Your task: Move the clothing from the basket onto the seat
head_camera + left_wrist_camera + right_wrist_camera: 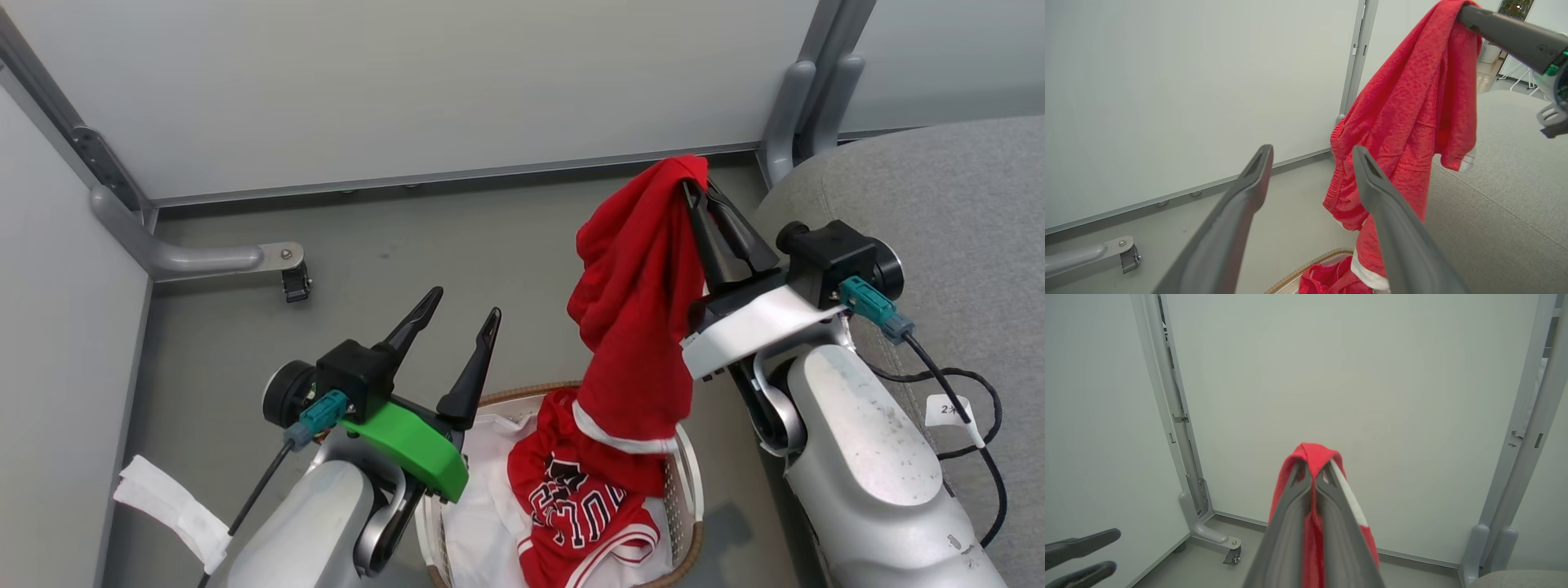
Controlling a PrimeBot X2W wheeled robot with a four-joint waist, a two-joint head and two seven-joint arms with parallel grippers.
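A red garment with a white stripe at its hem hangs from the right gripper, whose fingers are pressed together on the cloth's top fold; the hem reaches down to the basket; a red jersey with dark lettering lies inside on the white liner; the grey seat lies to the right, beside the raised arm; the left gripper hovers above the basket's left rim, fingers spread wide, holding nothing.
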